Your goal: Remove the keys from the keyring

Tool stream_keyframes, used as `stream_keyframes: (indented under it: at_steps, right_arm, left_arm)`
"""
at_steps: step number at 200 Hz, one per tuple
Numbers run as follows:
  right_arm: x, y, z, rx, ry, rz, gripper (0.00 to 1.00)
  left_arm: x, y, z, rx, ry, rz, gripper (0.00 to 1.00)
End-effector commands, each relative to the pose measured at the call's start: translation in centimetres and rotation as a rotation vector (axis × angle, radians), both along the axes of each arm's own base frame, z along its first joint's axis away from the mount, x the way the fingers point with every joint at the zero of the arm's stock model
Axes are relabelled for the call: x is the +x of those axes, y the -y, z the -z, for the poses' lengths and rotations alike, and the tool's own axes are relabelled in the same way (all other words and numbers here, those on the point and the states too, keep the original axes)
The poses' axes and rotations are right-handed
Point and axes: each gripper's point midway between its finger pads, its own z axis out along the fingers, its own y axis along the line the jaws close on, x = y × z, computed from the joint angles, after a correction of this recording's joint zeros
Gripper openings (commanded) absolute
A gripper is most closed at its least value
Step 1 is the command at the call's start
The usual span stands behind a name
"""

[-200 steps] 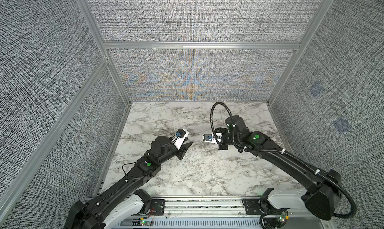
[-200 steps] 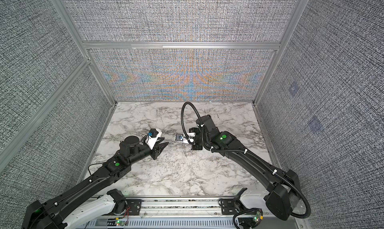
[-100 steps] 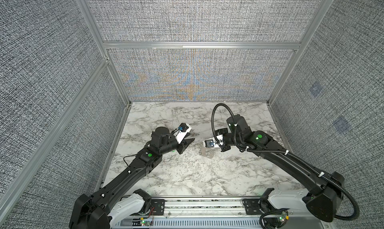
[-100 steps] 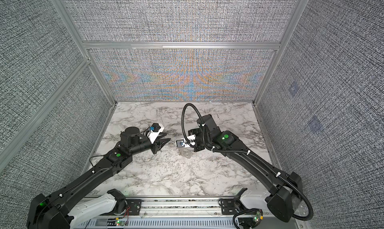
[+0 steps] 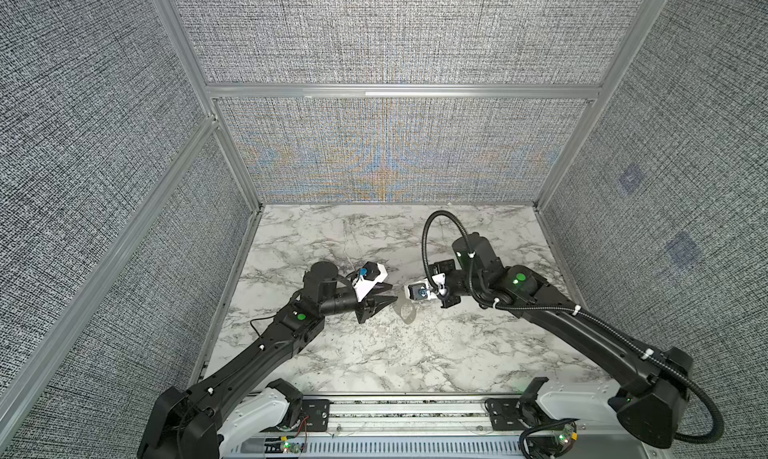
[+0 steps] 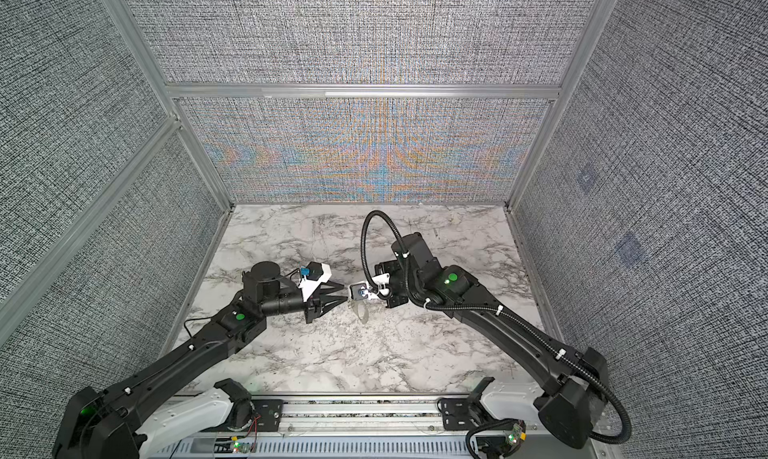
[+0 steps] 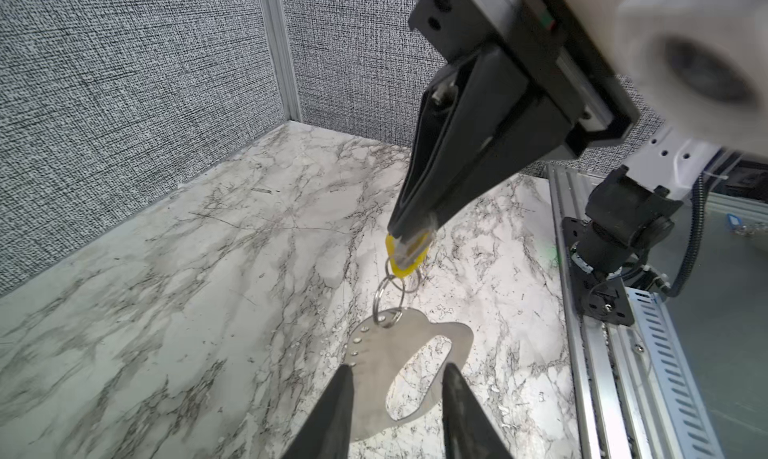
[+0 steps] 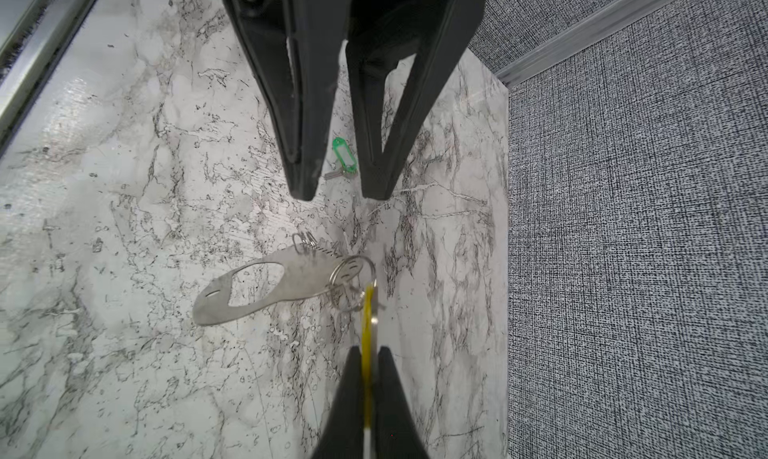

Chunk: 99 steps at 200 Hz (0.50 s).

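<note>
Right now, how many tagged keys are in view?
2. The yellow-tagged key is pinched in the jaws of the right gripper, linked to the keyring; the green-tagged key lies loose on the table.

Left arm (image 5: 286, 336): stretched from the near-left base toward mid-table, wrist roughly level.
Left gripper (image 5: 388, 293): tips pointing toward the right gripper, jaws partly apart, gripping nothing.
Right arm (image 5: 582, 324): reaching in from the near-right base, wrist turned toward the middle.
Right gripper (image 7: 411, 232): tips angled downward, jaws pinched on the yellow-tagged key (image 7: 403, 267).
Spacing: grippers near, not touching.
</note>
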Motion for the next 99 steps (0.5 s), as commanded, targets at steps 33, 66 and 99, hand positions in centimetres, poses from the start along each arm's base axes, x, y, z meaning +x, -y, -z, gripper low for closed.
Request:
stream_keyframes:
  at_steps: [33, 66, 99]
  right_arm:
    - [-0.2, -0.8, -0.9, 0.039, 0.021, -0.014, 0.0]
    - [-0.3, -1.1, -1.3, 0.049, 0.036, -0.018, 0.0]
    - [-0.5, -1.4, -1.4, 0.048, 0.045, -0.024, 0.0]
  left_arm:
    - [0.4, 0.7, -1.2, -0.107, 0.024, 0.013, 0.36]
    - [0.2, 1.2, -0.5, -0.116, 0.005, 0.045, 0.32]
    - [0.2, 1.6, -0.2, -0.125, -0.008, 0.056, 0.3]
